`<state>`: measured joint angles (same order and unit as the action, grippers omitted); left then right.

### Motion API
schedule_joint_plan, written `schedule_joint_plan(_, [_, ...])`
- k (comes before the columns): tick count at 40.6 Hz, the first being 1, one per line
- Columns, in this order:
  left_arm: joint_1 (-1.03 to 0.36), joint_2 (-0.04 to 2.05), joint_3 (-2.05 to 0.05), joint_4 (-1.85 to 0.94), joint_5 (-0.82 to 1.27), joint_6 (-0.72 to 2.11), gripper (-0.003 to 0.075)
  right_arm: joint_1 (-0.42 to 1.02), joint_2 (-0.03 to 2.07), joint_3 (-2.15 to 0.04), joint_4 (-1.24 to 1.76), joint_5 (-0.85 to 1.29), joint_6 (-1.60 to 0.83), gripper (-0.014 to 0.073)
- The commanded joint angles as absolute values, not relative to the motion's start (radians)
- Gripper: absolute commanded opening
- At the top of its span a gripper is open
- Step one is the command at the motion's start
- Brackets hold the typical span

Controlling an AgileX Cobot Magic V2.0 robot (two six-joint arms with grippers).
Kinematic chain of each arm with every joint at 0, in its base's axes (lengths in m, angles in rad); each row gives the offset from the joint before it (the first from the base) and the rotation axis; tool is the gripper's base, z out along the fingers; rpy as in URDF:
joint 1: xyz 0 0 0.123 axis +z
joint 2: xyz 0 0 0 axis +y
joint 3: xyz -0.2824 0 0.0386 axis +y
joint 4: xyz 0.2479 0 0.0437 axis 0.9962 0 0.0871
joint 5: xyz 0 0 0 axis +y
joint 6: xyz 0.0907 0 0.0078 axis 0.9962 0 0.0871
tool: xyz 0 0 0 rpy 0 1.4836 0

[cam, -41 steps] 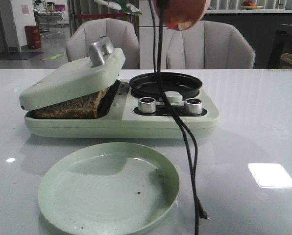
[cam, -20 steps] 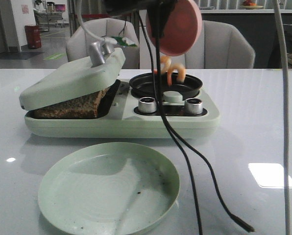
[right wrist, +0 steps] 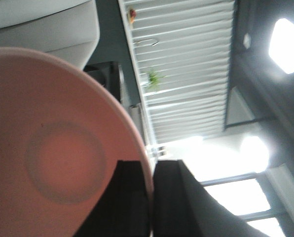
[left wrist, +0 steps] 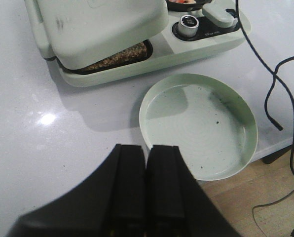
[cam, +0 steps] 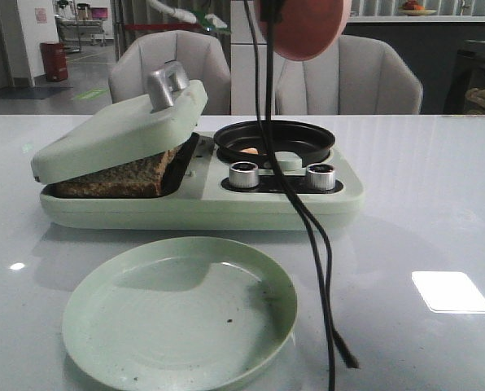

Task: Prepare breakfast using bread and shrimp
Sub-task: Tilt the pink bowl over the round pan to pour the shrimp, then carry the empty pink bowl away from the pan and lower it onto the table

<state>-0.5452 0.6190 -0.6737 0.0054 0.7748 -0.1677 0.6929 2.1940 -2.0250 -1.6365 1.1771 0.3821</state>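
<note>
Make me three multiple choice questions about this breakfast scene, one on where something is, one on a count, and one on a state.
1. Where is the shrimp?
A. in the black pan
B. on the green plate
C. on the table

2. How many silver knobs show on the appliance's front in the front view?
A. one
B. two
C. four

3. How is the lid over the bread?
A. removed
B. fully upright
C. resting tilted on the bread

Answers:
1 A, an orange bit lies inside the pan.
2 B, two knobs sit side by side.
3 C, the lid slants on the slices.
</note>
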Motion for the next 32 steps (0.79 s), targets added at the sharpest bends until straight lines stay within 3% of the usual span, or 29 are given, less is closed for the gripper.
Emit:
schedule_joint_plan(1, [-0.551, 0.619, -0.701, 0.006, 0.71, -0.177, 0.0101, 0.682, 2.049, -2.059, -1.559, 1.269, 0.396, 0.0018])
schedule_joint_plan(13, [-0.551, 0.619, -0.701, 0.006, 0.71, -0.177, 0.0101, 0.523, 1.728, -1.84, -0.974, 1.236, 0.377, 0.0018])
schedule_joint_plan(24, [-0.551, 0.619, -0.701, 0.006, 0.71, -0.177, 0.0101, 0.215, 1.446, -1.4, -0.635, 1.037, 0.363, 0.0018])
schedule_joint_plan(32, [-0.551, 0.619, -0.701, 0.006, 0.71, -0.177, 0.0101, -0.009, 1.376, -1.135, -0.284, 0.813, 0.303, 0.0018])
